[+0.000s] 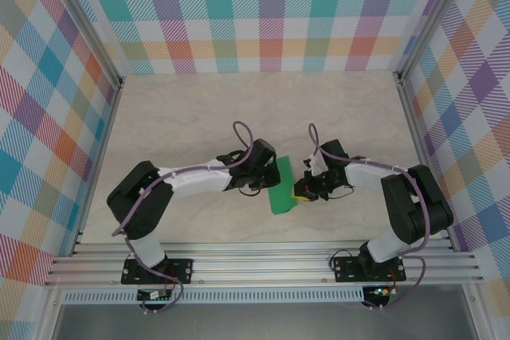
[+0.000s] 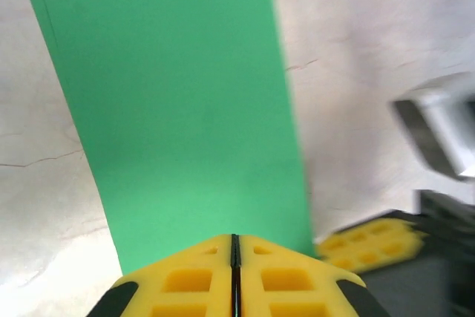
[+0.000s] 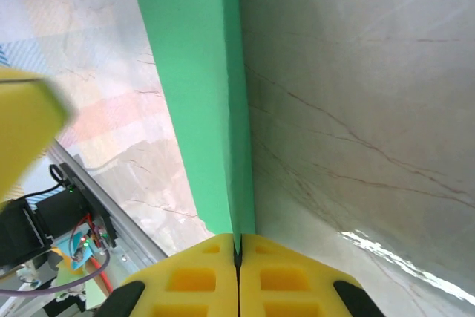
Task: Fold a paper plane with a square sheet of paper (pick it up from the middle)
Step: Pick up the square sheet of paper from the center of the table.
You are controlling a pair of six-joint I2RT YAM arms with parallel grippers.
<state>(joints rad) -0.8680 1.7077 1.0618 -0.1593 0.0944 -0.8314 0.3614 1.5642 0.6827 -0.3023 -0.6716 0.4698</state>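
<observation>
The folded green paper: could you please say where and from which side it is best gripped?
Probably the right-hand edge of the paper, approached from the right, where the right tool pinches it. It is thin and doubled, so only an edge can be pinched; the slightly open left tool occupies the other side.

The square sheet of paper (image 2: 185, 109) is smooth and matt; the table (image 1: 199, 109) looks marble-like (faintly veined).

No readable text, square sheet of paper (image 2: 178, 109) plain and unmarked, no legible labels or numbers
</observation>
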